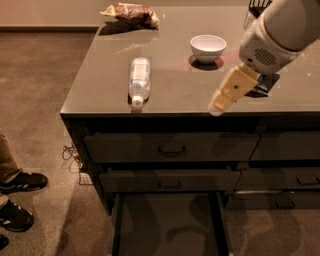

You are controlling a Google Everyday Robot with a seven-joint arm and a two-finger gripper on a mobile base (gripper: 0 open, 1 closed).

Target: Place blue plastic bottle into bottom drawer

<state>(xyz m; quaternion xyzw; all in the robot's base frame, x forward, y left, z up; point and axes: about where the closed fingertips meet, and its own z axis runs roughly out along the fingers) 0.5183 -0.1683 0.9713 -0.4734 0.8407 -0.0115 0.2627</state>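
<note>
Now | blue plastic bottle [139, 80]: clear, white-capped | fingers [227, 95] open over countertop [175, 97]

Worktop [175, 97] over three stacked drawers, hand at its front edge.
The bottle [139, 82] lay on the worktop's left part, cap toward the front edge. A bowl [208, 48] stood behind it and to the right, and a bag [131, 14] lay at the far back left. The hand [220, 102] hung over the front edge, right of the bottle, before the bowl, apart from both. Under the edge sat the top drawer [171, 148], then the middle drawer [169, 180]; the bottom drawer [167, 225] stood out in front of them. Shoes [20, 182] stood on the floor at left.
</note>
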